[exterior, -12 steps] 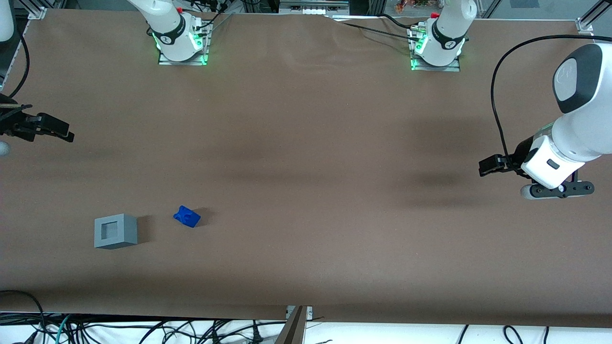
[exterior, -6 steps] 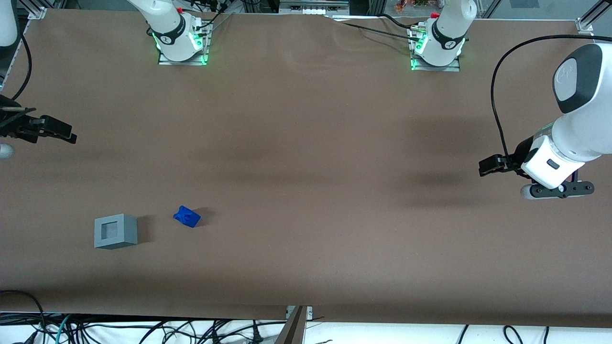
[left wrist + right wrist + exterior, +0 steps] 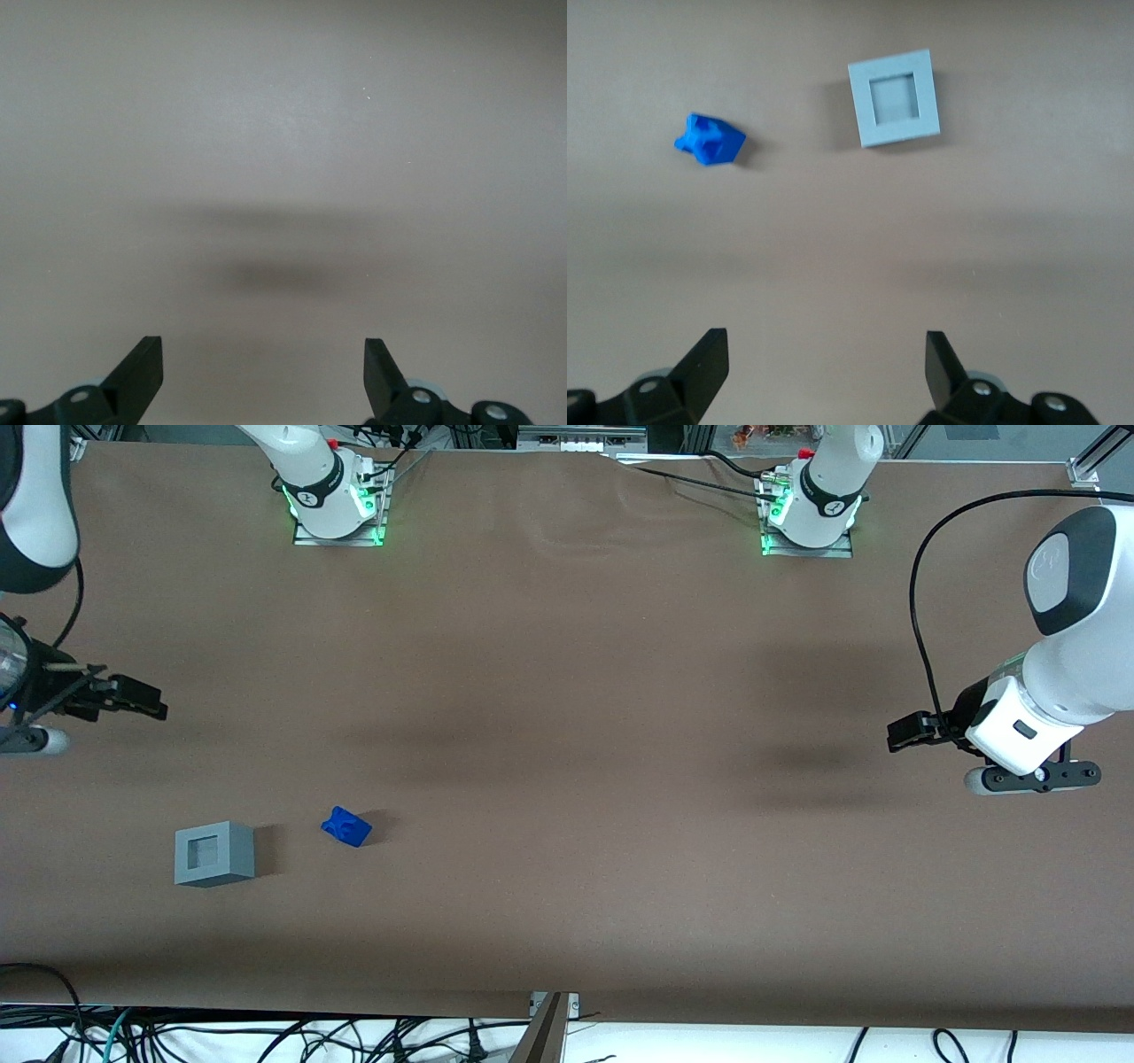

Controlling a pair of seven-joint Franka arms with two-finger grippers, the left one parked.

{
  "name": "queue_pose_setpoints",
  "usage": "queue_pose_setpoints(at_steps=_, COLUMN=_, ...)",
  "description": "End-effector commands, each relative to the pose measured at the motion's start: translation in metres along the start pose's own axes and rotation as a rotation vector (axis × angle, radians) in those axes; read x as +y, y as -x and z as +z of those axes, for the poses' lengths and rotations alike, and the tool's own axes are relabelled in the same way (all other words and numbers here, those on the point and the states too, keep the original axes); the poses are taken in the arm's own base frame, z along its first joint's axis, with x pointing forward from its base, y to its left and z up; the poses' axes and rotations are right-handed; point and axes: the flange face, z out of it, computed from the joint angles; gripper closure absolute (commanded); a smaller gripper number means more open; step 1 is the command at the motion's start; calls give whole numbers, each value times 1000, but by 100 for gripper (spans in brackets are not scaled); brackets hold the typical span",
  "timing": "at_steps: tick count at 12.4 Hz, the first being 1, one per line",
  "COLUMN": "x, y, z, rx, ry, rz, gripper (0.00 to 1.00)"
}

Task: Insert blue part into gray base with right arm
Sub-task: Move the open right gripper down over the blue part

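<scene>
Here the gripper (image 3: 819, 367) hovers, fingers (image 3: 704, 361) apart, over table (image 3: 567, 691), away from blue part (image 3: 345, 826).

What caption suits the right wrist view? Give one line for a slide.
Open hand of the right arm above bare table, blue part and gray base lying apart, untouched.
</scene>
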Motion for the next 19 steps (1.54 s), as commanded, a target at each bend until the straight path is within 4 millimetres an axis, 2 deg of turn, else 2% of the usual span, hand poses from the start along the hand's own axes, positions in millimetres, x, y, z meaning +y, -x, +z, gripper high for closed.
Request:
queue_pose_setpoints(at_steps=1, x=-31, y=-25, z=26, rx=27, ry=2, rz=185, gripper=2)
queue_pose_setpoints(at_steps=5, x=-91, y=-80, z=89, rx=51, ry=-6, rz=396, gripper=2)
queue_pose_setpoints(at_steps=8, x=-118, y=-102, z=130, rx=106, ry=-20, rz=460, gripper=2)
queue_pose_setpoints(at_steps=10, x=-137, y=-105, z=157, rx=97, ry=-14, rz=456, gripper=2)
queue_pose_setpoints(at_steps=12, x=-150, y=-106, z=173, rx=101, ry=-14, rz=485, gripper=2)
queue_pose_setpoints(at_steps=17, x=-157, y=-107, z=220, rx=69, ry=4, rz=476, gripper=2)
queue_pose_setpoints(at_steps=19, x=-174, y=-103, z=235, rx=50, ry=12, rz=457, gripper=2)
